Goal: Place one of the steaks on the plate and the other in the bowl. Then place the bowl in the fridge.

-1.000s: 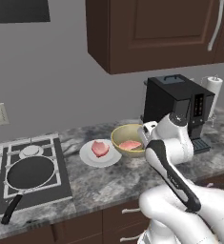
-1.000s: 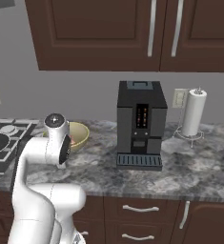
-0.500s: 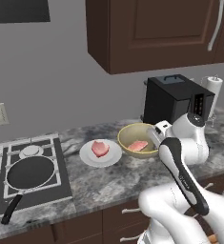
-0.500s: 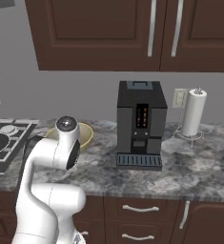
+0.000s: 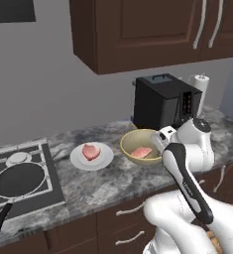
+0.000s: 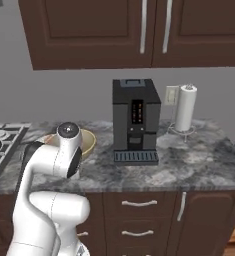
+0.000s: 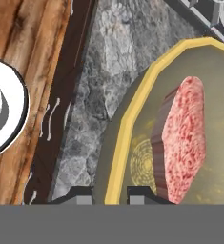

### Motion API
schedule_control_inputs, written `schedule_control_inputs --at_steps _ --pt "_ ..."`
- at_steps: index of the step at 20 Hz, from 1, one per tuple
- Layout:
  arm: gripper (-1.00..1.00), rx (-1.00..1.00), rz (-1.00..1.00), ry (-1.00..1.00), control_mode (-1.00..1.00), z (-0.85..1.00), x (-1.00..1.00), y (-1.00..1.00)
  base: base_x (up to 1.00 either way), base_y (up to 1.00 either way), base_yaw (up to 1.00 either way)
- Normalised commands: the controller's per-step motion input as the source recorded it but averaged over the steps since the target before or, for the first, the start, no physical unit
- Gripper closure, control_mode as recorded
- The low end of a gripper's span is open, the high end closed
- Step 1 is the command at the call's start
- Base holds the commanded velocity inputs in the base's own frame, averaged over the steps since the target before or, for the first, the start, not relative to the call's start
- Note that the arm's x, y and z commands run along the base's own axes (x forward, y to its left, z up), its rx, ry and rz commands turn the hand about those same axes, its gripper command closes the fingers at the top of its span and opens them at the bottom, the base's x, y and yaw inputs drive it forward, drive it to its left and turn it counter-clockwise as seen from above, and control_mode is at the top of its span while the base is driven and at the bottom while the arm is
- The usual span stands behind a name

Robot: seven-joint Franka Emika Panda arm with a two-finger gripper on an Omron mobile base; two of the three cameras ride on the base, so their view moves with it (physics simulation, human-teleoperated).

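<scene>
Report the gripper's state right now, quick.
Gripper: shut on the rim of the bowl, which holds a steak.

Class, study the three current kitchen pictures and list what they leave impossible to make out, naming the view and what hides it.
- Bowl, right base view: mostly behind the white arm; its contents are hidden.
- Steak in the bowl, hand view: its lower end is cut off by the grey gripper body.
- Gripper, hand view: the fingertips straddle the bowl's rim; contact cannot be judged.
- Frying pan, right base view: partly cut by the picture edge.
</scene>
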Motion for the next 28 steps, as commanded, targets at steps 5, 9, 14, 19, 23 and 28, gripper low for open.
schedule_control_inputs --at_steps 5,9,14,19,23,28 --pt "1.0 0.0 0.0 0.0 1.0 0.0 0.0 0.0 0.08 -0.64 -0.79" --pt "1.0 0.0 0.0 0.0 1.0 0.0 0.0 0.0 0.0 -0.67 -0.84" --pt "1.0 0.0 0.0 0.0 1.0 0.0 0.0 0.0 0.0 -0.67 -0.84" --pt "1.0 0.0 0.0 0.0 1.0 0.0 0.0 0.0 0.0 -0.66 -0.83" --pt "1.0 0.0 0.0 0.0 1.0 0.0 0.0 0.0 0.07 -0.44 -0.81" --pt "1.0 0.0 0.0 0.0 1.0 0.0 0.0 0.0 0.4 0.33 -0.54"
